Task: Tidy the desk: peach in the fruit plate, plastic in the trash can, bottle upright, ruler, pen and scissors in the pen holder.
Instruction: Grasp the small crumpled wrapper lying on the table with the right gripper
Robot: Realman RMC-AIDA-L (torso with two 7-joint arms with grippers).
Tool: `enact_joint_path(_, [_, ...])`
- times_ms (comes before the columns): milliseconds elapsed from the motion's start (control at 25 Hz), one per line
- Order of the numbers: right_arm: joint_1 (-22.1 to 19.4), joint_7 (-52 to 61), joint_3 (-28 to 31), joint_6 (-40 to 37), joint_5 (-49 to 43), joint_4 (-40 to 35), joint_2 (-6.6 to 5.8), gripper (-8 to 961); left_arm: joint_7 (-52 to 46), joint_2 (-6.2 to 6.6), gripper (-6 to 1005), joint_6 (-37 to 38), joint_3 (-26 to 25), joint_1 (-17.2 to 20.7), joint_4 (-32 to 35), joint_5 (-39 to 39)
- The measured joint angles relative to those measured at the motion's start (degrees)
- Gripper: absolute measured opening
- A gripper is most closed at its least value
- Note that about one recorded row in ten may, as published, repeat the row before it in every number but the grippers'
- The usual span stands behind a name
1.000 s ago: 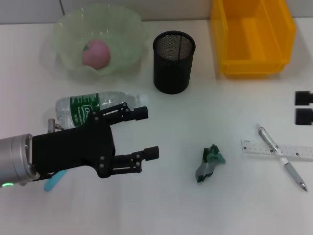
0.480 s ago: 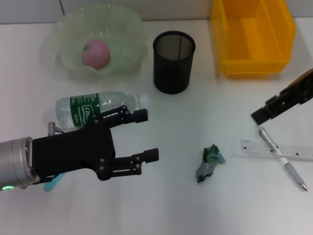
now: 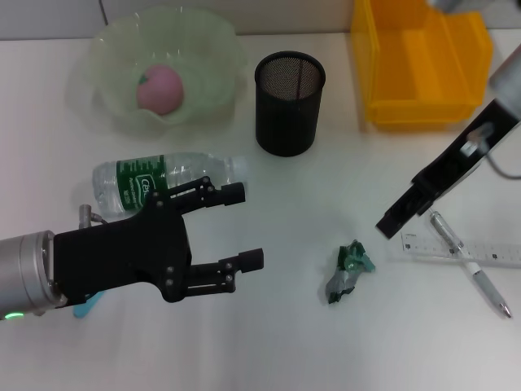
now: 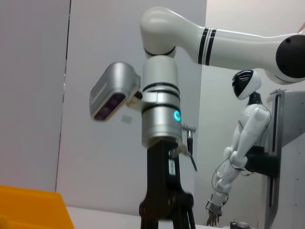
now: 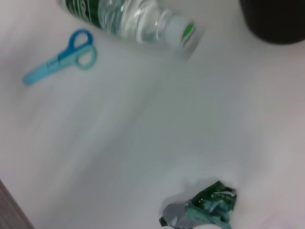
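Observation:
The peach (image 3: 159,88) lies in the fruit plate (image 3: 213,49) at the back left. A clear bottle (image 3: 134,181) lies on its side on the desk (image 3: 269,342), its cap showing in the right wrist view (image 5: 183,31). My left gripper (image 3: 244,225) hovers open just in front of it, holding nothing. Crumpled green plastic (image 3: 348,269) (image 5: 205,210) sits mid-desk. My right gripper (image 3: 391,224) hangs just right of and behind it. The ruler (image 3: 496,255) and pen (image 3: 480,281) lie crossed at the right. The scissors (image 5: 59,57) lie near the bottle, mostly under my left arm in the head view.
The black mesh pen holder (image 3: 289,102) stands at the back centre. The yellow trash can (image 3: 423,65) is at the back right, and its corner (image 4: 28,207) shows in the left wrist view.
My right arm has swung in from the right edge, leftward and forward, over the pen and ruler toward the plastic. The left arm has barely moved.

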Motion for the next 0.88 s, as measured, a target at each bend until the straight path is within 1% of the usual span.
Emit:
enact_joint_path(120, [0.04, 0.31, -1.94, 2.28, -0.05, 0.32, 1.11, 814, 0.10, -0.02, 781, -0.19, 0.00, -0.10, -0.04, 0.05])
enact_joint_path(240, [0.31, 0.38, -2.59, 3.11, -0.07, 0.60, 2.26, 812, 0.11, -0.07, 780, -0.40, 0.00, -0.24, -0.09, 0.04])
enact_joint_path(440, [0.49, 0.39, -3.55, 5.17, -0.08, 1.29, 3.66, 810, 0.36, -0.09, 779, -0.56, 0.00, -0.73, -0.76, 0.04])
enact_joint_path(640, [0.73, 0.48, -6.32, 7.15, 0.16, 3.67, 4.22, 808, 1.71, -0.09, 778, -0.56, 0.00, -0.96, -1.58, 0.07])
enact_joint_path(880, [1.30, 0.48, -7.95, 8.98, 0.27, 5.73, 4.30, 806, 1.74, -0.09, 776, -0.63, 0.00, -1.04, -2.34, 0.06])
